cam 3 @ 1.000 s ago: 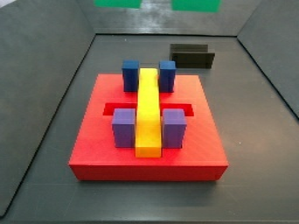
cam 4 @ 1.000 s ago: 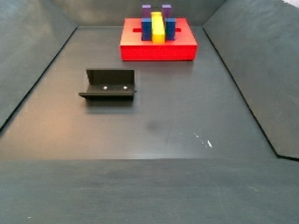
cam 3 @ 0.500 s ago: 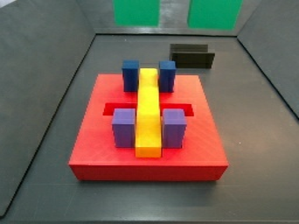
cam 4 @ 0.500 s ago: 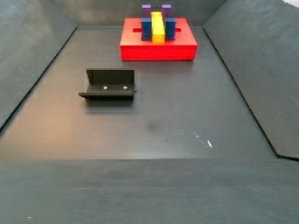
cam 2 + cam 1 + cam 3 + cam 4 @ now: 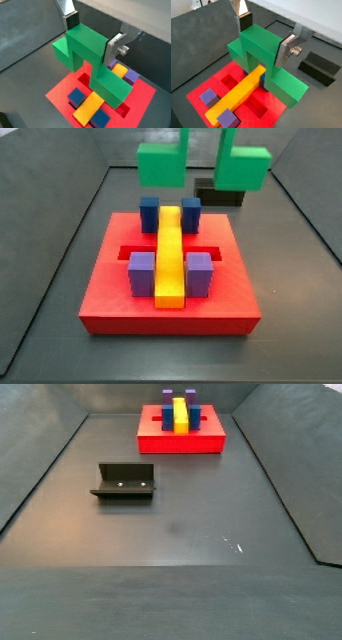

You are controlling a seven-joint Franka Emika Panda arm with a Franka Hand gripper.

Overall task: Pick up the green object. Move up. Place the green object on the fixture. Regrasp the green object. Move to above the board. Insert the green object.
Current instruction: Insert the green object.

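Green object (image 5: 261,55) clamped in the end effector (image 5: 264,35), hanging above the red board (image 5: 107,293), yellow bar (image 5: 170,253) beneath.

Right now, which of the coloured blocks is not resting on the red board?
The green object: it hangs above the board, clamped in the gripper jaws.

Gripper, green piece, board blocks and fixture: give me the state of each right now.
Gripper: shut on the green object, above the board.
Green object: held in the air, legs down, not yet inserted.
Board: flat on the floor.
Yellow bar: seated along the board's middle.
Blue blocks: upright beside the bar.
Purple blocks: upright beside the bar.
Fixture: bare.
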